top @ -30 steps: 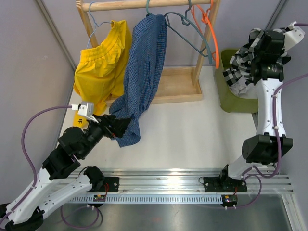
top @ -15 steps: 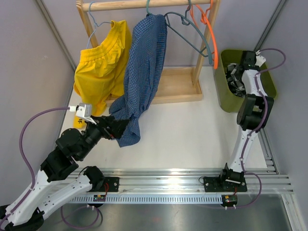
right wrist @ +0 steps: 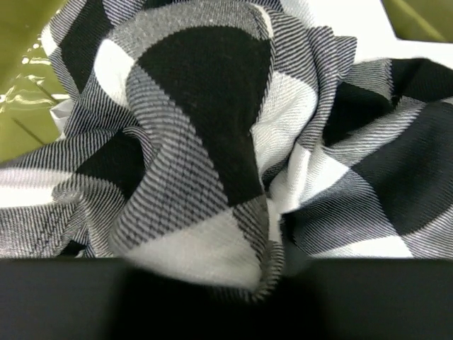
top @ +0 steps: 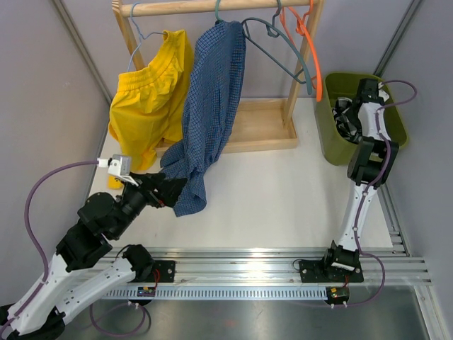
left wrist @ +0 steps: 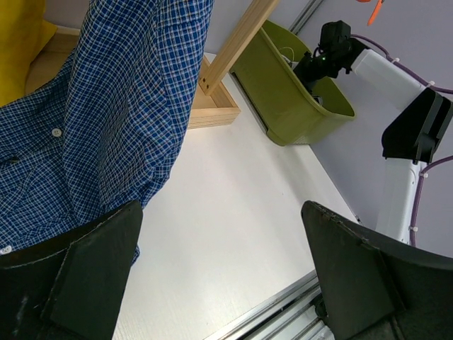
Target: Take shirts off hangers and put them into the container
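Left gripper: we see its jaws spread wide with nothing between them, well above the desk, just beside the lower hem of the blue shirt.
Right gripper: it is down inside the container, pressed close to the plaid shirt. We cannot tell how far the jaws stand apart, nor whether they hold the cloth.
Blue shirt: it hangs from the wooden rail on a teal hanger, and its tail drapes down to the desk.
Plaid shirt: it lies crumpled in the container, and in the right wrist view its folds fill nearly everything.
Container: it stands at the far right of the desk, beside the rail frame's foot.
Other hangers: the grey hanger and the orange hanger hang bare at the right end of the rail.
Yellow garment: it hangs at the left end of the rail, touching the blue shirt.
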Robot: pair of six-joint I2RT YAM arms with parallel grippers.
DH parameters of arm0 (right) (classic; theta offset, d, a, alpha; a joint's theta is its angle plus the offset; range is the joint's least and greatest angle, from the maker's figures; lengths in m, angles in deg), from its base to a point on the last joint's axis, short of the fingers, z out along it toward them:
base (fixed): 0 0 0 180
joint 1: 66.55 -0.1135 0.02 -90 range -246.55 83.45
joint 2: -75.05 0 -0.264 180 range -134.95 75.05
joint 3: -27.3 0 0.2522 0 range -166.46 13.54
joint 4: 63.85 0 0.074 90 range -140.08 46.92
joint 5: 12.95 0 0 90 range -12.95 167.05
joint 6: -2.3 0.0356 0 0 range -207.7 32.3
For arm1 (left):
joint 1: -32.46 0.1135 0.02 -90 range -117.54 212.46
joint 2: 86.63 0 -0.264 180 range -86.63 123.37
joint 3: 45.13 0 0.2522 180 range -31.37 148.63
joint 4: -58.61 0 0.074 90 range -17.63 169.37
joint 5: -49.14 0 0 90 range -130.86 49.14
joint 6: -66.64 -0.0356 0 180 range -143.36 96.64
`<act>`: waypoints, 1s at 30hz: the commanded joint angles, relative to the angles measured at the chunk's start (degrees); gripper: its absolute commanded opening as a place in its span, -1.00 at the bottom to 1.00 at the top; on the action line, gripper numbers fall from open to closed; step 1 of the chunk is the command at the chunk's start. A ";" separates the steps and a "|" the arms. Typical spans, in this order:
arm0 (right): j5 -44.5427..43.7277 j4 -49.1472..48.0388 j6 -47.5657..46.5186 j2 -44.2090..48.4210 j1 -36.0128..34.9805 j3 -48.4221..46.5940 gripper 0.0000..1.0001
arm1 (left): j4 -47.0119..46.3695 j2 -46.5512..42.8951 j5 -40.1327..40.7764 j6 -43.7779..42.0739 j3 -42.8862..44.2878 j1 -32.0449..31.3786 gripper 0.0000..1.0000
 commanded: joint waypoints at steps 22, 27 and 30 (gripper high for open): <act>0.74 -26.09 -7.04 75.93 -4.23 45.61 0.99 | -3.18 -6.41 -0.13 -2.37 -1.07 0.14 0.98; 22.11 -26.37 -7.39 88.76 -8.28 50.02 0.99 | -3.97 -7.55 -0.92 -2.81 -1.51 0.14 0.98; 37.27 -22.34 -7.66 88.79 -10.12 47.30 0.99 | -4.15 -7.47 -1.01 -2.81 -1.60 0.14 0.97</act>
